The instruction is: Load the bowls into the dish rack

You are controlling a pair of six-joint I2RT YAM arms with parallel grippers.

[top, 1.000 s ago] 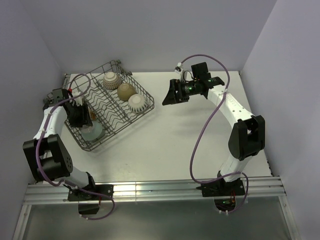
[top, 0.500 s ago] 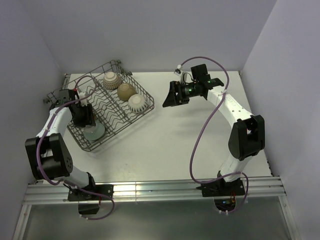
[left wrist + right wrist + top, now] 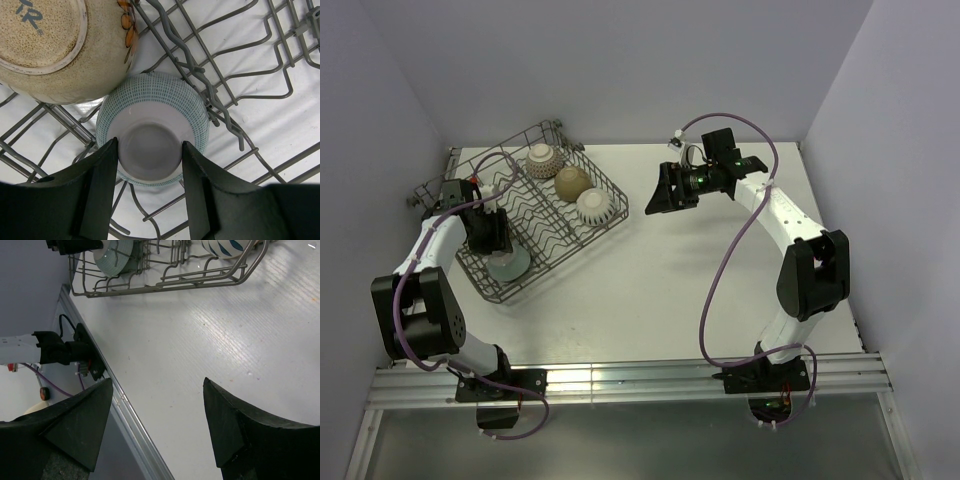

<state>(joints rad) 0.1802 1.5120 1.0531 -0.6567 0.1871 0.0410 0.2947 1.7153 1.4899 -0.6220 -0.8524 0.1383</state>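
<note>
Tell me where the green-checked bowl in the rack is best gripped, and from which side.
Probably the raised foot on its base, from straight over it. The bowl lies base toward the left gripper, its rim down among the rack wires and a brown bowl crowding one side; the foot is narrow and free.

1. The white-and-black left arm (image 3: 430,240) rises from its base at the near edge, folds back at the elbow and reaches forward along the left side.
2. The black two-finger left gripper (image 3: 492,232) (image 3: 149,145) tips downward. Its fingers (image 3: 102,190) stand partway apart, and the pads press on the foot of the green-checked bowl.
3. The white-and-black right arm (image 3: 790,225) stands taller, its forearm stretched leftward over mid-table.
4. The black two-finger right gripper (image 3: 660,190) (image 3: 157,382) hangs in the air with its fingers (image 3: 75,425) spread wide and nothing between them.
</note>
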